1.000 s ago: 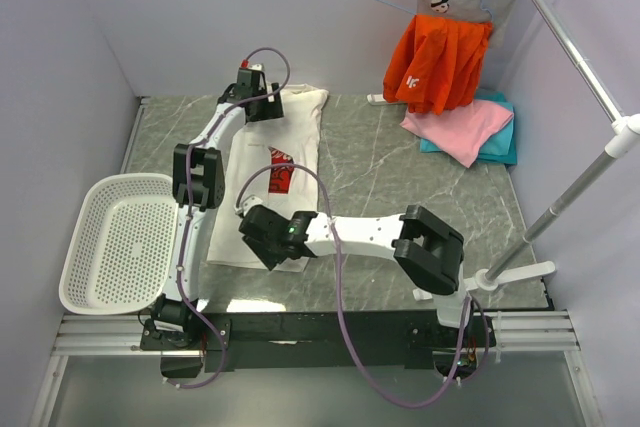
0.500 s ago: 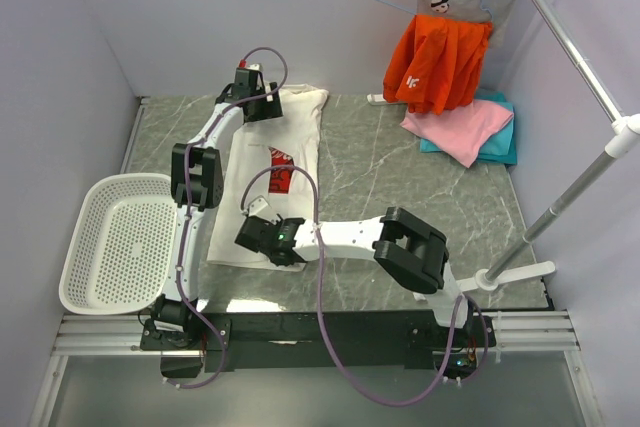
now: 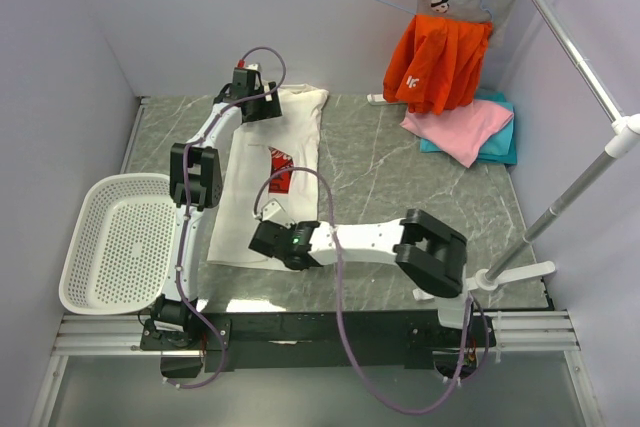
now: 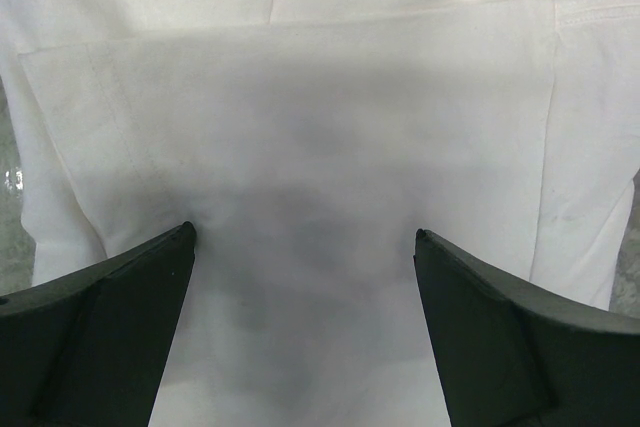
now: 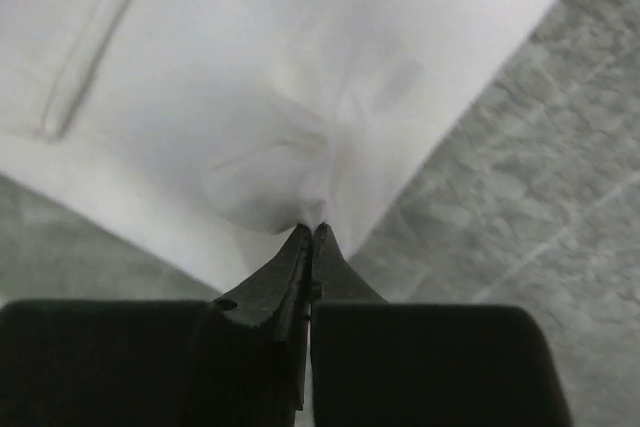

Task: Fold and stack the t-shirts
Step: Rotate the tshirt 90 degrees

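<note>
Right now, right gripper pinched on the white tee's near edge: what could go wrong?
1. The right gripper is shut on only a small pucker of the white t-shirt at its fingertips; it may slip out, or lift only one layer.
2. The left gripper is open over the far end, holding nothing; a pull from the right could drag the whole shirt across the table instead of folding it.

The white t-shirt (image 3: 243, 209) bears a red square print (image 3: 283, 169) with pale marks, perhaps white lettering, too small to read. The table (image 3: 390, 167) is grey-green, veined with thin white lines like marble. At its far right corner are a plain pink t-shirt (image 3: 460, 127) and a teal t-shirt (image 3: 503, 142), near an orange garment (image 3: 435, 62). The perforated basket (image 3: 120, 247) at the left edge is white.
</note>
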Controlling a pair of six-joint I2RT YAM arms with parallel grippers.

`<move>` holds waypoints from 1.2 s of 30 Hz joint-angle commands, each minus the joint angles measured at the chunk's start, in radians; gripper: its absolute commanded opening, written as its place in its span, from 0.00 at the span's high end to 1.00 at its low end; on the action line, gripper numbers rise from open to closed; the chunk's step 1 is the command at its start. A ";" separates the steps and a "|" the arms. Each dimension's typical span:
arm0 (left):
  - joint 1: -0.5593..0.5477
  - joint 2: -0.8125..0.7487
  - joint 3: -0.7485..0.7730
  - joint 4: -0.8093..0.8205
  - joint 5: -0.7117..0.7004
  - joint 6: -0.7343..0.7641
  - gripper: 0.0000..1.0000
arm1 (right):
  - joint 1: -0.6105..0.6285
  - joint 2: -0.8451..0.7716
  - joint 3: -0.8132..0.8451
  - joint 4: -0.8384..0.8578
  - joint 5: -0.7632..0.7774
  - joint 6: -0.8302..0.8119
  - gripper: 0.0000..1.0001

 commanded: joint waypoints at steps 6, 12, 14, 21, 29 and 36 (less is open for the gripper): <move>0.000 0.009 -0.033 -0.095 0.068 -0.022 0.03 | 0.021 -0.213 -0.066 -0.101 -0.093 -0.115 0.99; 0.003 0.007 -0.046 -0.094 0.068 -0.021 0.03 | 0.032 -0.152 -0.026 -0.127 -0.180 -0.112 0.98; 0.003 0.007 -0.047 -0.091 0.070 -0.022 0.03 | 0.041 -0.138 -0.026 -0.135 -0.177 -0.093 0.89; 0.011 0.006 -0.047 -0.089 0.074 -0.030 0.03 | 0.058 -0.233 -0.086 -0.038 -0.081 -0.046 0.44; 0.016 0.004 -0.056 -0.082 0.086 -0.036 0.03 | 0.058 -0.125 -0.020 -0.029 -0.039 -0.050 0.42; 0.023 0.009 -0.059 -0.079 0.094 -0.047 0.03 | 0.058 -0.036 0.058 0.016 -0.078 -0.055 0.42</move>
